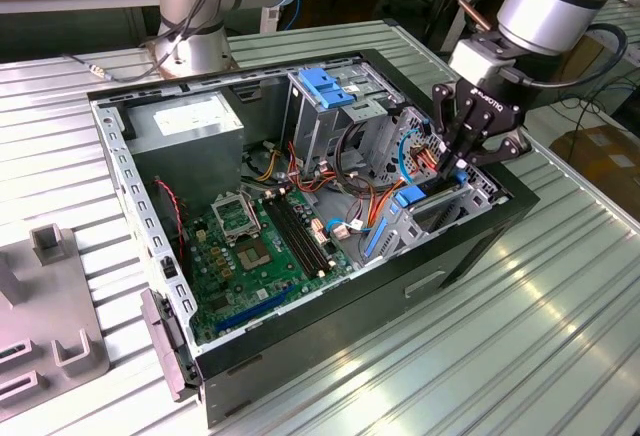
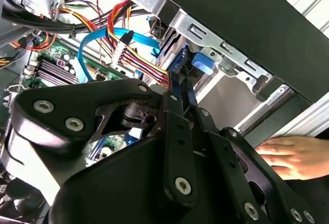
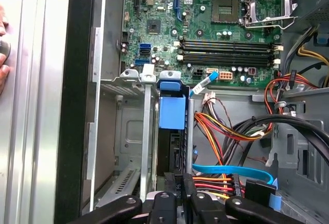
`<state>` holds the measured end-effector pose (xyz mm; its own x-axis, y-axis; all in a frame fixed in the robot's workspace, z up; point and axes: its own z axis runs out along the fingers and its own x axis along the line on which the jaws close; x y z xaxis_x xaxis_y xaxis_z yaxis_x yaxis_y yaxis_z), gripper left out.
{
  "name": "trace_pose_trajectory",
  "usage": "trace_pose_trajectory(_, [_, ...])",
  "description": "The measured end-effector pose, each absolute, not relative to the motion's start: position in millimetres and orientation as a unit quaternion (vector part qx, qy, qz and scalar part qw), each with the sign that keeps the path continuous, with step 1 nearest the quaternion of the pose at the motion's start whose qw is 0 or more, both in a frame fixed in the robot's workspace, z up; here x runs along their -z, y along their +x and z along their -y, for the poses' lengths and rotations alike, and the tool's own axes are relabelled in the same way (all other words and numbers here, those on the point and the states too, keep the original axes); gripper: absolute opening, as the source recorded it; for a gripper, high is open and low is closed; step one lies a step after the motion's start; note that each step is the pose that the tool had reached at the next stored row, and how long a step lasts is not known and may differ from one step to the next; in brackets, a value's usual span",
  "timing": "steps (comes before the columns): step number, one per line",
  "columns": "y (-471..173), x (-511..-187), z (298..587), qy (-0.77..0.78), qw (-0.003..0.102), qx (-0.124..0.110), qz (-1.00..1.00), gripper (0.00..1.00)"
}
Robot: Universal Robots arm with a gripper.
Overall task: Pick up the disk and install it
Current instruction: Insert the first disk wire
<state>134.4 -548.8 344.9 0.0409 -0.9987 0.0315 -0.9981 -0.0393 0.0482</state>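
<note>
The disk (image 1: 410, 196) stands on edge in the narrow metal bay at the front corner of the open computer case (image 1: 470, 246), on the exterior view's right. Its blue carrier frame (image 3: 171, 112) and dark edge show in the first wrist view, sunk between the bay's metal walls. My gripper (image 1: 462, 164) reaches down into that bay from above, jaws close together on the disk's upper edge. In the second wrist view the thin dark edge of the disk (image 2: 197, 62) comes out from between the fingertips of the gripper (image 2: 181, 98). The gripper (image 3: 178, 185) also appears in the first wrist view.
Bundles of red, yellow and blue cables (image 1: 400, 156) lie right beside the bay. A blue bracket (image 1: 325, 84) tops the drive cage, with the grey power-supply box (image 1: 190, 121) and motherboard (image 1: 255, 241) beyond. A person's hand (image 2: 293, 154) rests outside the case wall. Grey fixtures (image 1: 50, 346) sit at the exterior view's left.
</note>
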Motion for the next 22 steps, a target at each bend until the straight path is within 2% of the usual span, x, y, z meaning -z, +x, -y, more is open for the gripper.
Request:
trace_pose_trajectory(18, [134,-339,549,0.721,0.026,0.007,0.692,0.17])
trace_pose_trajectory(20, [134,-345,549,0.721,0.026,0.007,0.692,0.18])
trace_pose_trajectory(21, [134,-353,549,0.721,0.026,0.007,0.692,0.25])
trace_pose_trajectory(22, [134,-358,549,0.721,0.027,0.007,0.692,0.25])
